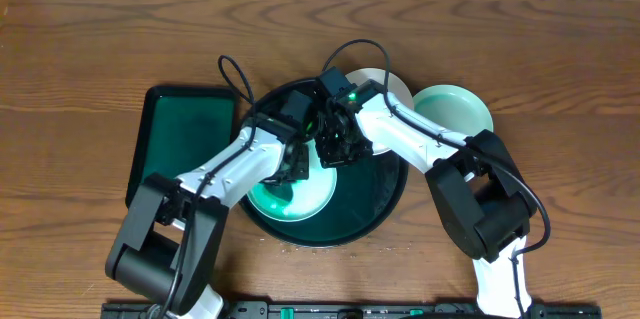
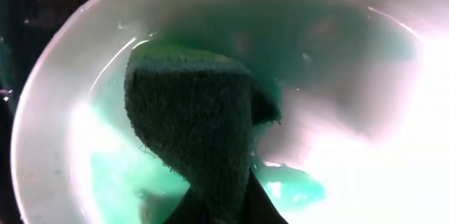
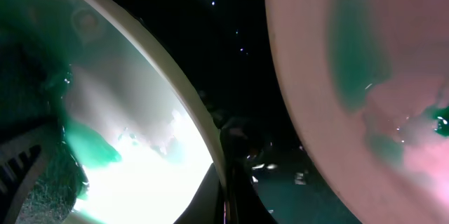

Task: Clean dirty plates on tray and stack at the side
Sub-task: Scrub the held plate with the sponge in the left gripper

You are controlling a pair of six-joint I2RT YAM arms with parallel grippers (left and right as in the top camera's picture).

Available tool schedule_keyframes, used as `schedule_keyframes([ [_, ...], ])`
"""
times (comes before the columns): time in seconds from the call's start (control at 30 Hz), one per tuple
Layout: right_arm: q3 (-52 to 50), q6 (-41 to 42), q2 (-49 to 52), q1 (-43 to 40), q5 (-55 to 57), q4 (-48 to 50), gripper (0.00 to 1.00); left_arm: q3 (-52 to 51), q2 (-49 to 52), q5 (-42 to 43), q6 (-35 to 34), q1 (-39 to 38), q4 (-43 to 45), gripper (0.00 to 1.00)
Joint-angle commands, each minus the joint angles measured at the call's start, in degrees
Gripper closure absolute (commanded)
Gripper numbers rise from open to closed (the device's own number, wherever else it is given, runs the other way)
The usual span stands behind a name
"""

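A plate (image 1: 300, 204) with a teal smear lies on the front left of the black tray (image 1: 385, 209). My left gripper (image 1: 296, 164) is shut on a dark green cloth (image 2: 193, 119) that is pressed into this plate (image 2: 63, 112), where wet teal smear (image 2: 112, 182) shows. My right gripper (image 1: 335, 149) is shut on the same plate's far rim (image 3: 189, 122). A white plate (image 1: 388, 83) with a teal smear (image 3: 358, 55) sits at the tray's back edge, partly hidden by the right arm. A mint-green plate (image 1: 455, 109) lies on the table to the right of the tray.
A rectangular dark green tray (image 1: 185, 139) lies left of the black tray, close to the left arm. Both arms cross over the black tray's middle. Wooden table surrounds it all.
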Motion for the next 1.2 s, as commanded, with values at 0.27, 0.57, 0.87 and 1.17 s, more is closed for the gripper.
schedule_keyframes([
  [0.27, 0.74, -0.35, 0.74, -0.46, -0.11, 0.55, 0.99, 0.85, 1.75, 18.38, -15.98, 16.24, 3.10, 0.93],
  [0.57, 0.74, -0.35, 0.74, -0.46, -0.11, 0.50, 0.99, 0.83, 1.84, 22.71, -11.04, 10.84, 4.68, 0.93],
  [0.87, 0.74, -0.37, 0.74, -0.46, -0.09, 0.09, 0.99, 1.05, 1.03, 14.80, -12.66, 12.28, 5.07, 0.93],
  [1.17, 0.74, -0.35, 0.74, -0.46, -0.09, 0.17, 0.99, -1.49, 0.04, 8.98, -5.14, 9.90, 0.09, 0.93],
])
